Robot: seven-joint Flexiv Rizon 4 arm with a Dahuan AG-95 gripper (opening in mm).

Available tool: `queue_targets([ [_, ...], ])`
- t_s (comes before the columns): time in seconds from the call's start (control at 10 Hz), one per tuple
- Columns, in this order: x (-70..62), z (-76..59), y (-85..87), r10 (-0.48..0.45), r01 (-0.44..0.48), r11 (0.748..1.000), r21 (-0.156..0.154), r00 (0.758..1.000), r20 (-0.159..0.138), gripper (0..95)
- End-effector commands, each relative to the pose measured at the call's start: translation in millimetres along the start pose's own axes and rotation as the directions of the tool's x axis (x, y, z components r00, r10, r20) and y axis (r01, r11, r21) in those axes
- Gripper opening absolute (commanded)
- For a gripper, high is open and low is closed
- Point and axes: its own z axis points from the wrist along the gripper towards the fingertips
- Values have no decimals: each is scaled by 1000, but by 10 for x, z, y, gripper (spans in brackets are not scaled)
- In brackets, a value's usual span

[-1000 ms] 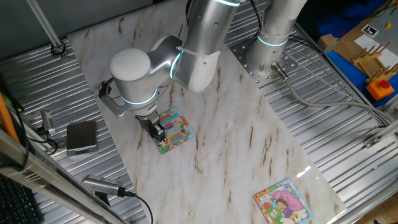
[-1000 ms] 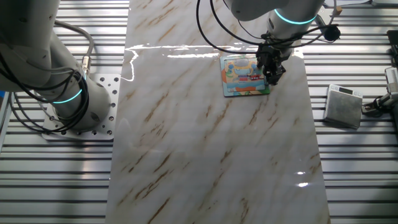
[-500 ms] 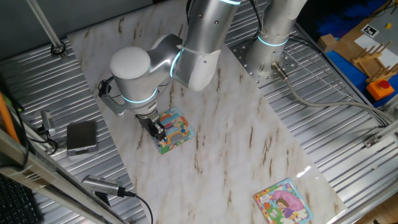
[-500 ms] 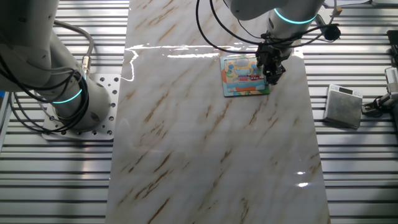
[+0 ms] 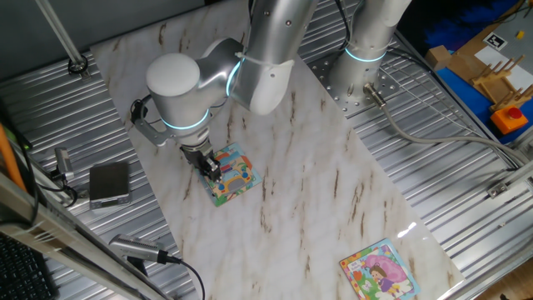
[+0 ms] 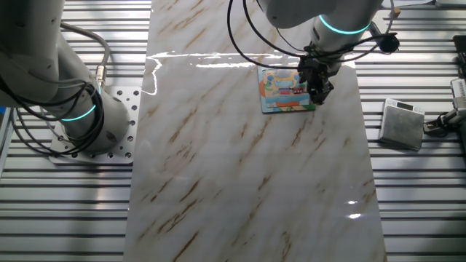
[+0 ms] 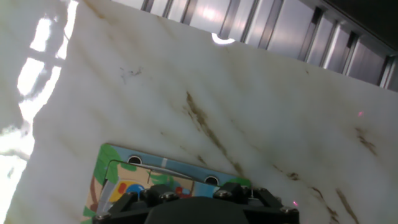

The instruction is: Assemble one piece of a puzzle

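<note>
One small square puzzle [image 5: 231,174] lies near the left edge of the marble table [image 5: 333,192], and the gripper [image 5: 214,170] stands over the puzzle's left side, its dark fingers pointing down at the board. In the other fixed view the gripper [image 6: 318,89] sits over the right part of the puzzle [image 6: 285,89], close to the board's surface or touching it; which of the two cannot be told. The hand view shows only the gripper's black housing across the bottom, with the puzzle's [image 7: 137,177] teal and green border showing just beyond it, so the fingertips are hidden. Whether the fingers are spread or pressed together cannot be told from any view. The piece itself is not visible; it is judged to be under or between the fingertips, at or near its slot, though nothing confirms that.

The step in hand looks like the seating of the piece. To do it well, the arm should keep the fingers upright and press straight down, with no sideways drag, since the light board could slide on the smooth marble. Any release should be gentle and the lift vertical, so the piece is not pulled back out. A second puzzle [image 5: 380,271] showing a girl in pink lies well apart, at the near right corner, and has no part in this.
</note>
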Motion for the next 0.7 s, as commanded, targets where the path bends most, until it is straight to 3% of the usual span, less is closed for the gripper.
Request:
queue_targets([
  [0.1,26,11,-32,-7,7,1000,0,1000,1,570],
  [0.7,141,8,-149,-30,30,1000,8,1000,-1,570],
])
